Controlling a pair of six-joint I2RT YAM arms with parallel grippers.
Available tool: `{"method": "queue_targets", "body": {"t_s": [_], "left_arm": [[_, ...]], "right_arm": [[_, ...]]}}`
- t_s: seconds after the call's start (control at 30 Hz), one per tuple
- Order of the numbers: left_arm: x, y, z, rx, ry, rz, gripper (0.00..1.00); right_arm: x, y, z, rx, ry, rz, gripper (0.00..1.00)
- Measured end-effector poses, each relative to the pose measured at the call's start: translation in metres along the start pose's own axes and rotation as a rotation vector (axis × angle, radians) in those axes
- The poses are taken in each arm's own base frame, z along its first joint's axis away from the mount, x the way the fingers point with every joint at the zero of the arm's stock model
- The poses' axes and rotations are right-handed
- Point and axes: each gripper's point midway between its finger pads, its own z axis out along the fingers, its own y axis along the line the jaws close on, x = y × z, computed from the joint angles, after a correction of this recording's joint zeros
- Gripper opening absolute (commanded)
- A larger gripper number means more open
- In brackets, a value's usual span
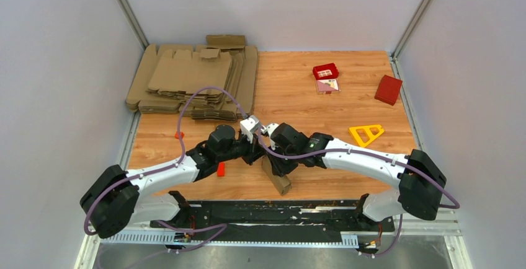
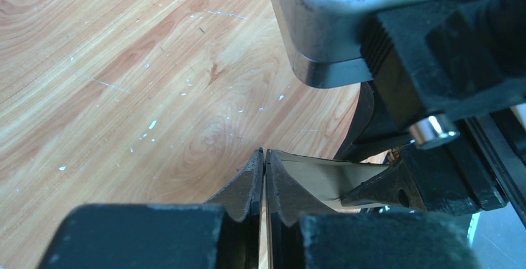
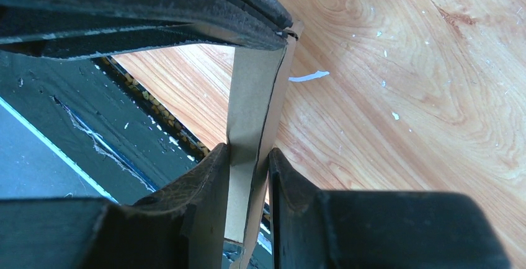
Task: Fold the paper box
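Wood-grain tabletop (image 1: 310,95) is seen walled in white, and both arms are met at its near middle. Right gripper (image 3: 248,157): its fingers are clamped on the paper box (image 3: 254,95), a narrow brown card panel pinched between the pads. Left gripper (image 2: 265,157): its fingers are pressed tip to tip at the card's far edge; whether card is caught between them cannot be told. From above, the box is seen slanting toward the table's near edge, just under the two wrists. Further out, a small red block (image 1: 220,169) is spotted beside the left arm. A yellow triangle (image 1: 366,134) is seen to the right, a red box (image 1: 388,89) near the right wall, and a pile of flat blanks (image 1: 192,80) in the far-left corner.
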Motion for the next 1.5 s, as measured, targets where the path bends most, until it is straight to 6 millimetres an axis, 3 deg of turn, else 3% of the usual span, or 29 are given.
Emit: {"method": "queue_targets", "body": {"t_s": [0.37,0.6,0.73,1.0,1.1,1.3,1.5], "left_arm": [[0.000,0.002,-0.001,-0.013,0.001,0.006,0.00],[0.000,0.004,-0.001,-0.022,0.001,0.006,0.00],[0.003,0.006,-0.002,-0.034,0.010,0.004,0.00],[0.007,0.008,-0.002,-0.043,0.019,0.000,0.00],[0.008,0.008,-0.004,-0.041,0.014,0.001,0.00],[0.008,0.006,-0.006,-0.032,0.012,0.000,0.02],[0.008,0.005,-0.006,-0.031,0.013,-0.003,0.00]], "right_arm": [[0.000,-0.001,0.000,0.006,0.002,0.000,0.19],[0.000,-0.003,-0.001,0.018,0.005,-0.001,0.42],[0.003,-0.007,-0.001,0.040,0.016,-0.008,0.48],[0.005,-0.010,-0.002,0.055,0.025,-0.011,0.39],[0.005,-0.011,-0.001,0.057,0.024,-0.013,0.27],[0.006,-0.010,-0.001,0.056,0.024,-0.020,0.16],[0.007,-0.011,0.000,0.056,0.025,-0.020,0.20]]}}
